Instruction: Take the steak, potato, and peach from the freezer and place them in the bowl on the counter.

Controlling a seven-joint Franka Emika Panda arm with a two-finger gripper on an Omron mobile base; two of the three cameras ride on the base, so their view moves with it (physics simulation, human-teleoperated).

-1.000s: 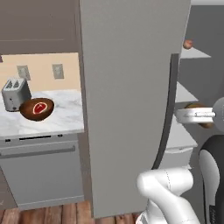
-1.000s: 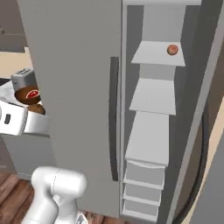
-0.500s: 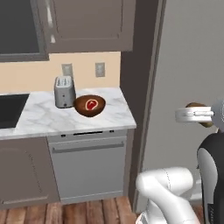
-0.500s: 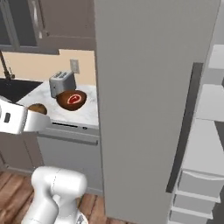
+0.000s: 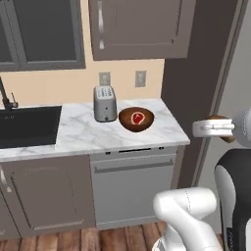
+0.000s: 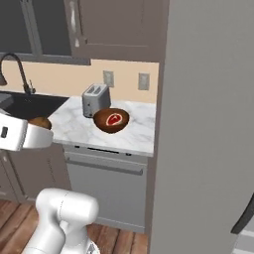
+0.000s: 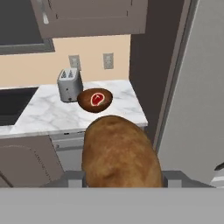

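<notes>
Potato (image 7: pixel 118 153) sits big in hand view, brown, mottled, pinched between the two dark fingers (image 7: pixel 72 177) of the end effector (image 7: pixel 119 178); jaws clamped on it from both sides. In left base view the potato (image 5: pixel 219 120) peeks out brown behind the white hand, end effector (image 5: pixel 215 128) held up in the air just off the table's right end, near the freezer (image 5: pixel 235 73) front. In right base view same thing at far left: potato (image 6: pixel 40 122) a brown lump atop the white hand, end effector (image 6: pixel 34 131) off the table's near edge, w/ the sink (image 6: pixel 30 101) behind.

Steak (image 5: pixel 138 117) lies inside the bowl (image 5: pixel 128 122), red w/ pale mark, bowl on the table (image 5: pixel 88 135) just right of the toaster (image 5: pixel 104 103), not touching it. Same pair in right base view: steak (image 6: pixel 114 118), bowl (image 6: pixel 102 123), toaster (image 6: pixel 95 98). Hand view: steak (image 7: pixel 96 98) in bowl (image 7: pixel 85 103), above the potato in frame, well apart from it.

Table is white marble, grey veins, over grey cabinet fronts and a dishwasher (image 5: pixel 130 188). Black sink (image 5: pixel 27 125) at left end w/ dark faucet (image 5: pixel 6 98). Two wall outlets (image 5: pixel 104 78) on the beige backsplash; dark brown wall cabinets (image 5: pixel 139 27) above. Freezer door (image 6: pixel 208 124) is a wide flat grey panel on the right of right base view.
</notes>
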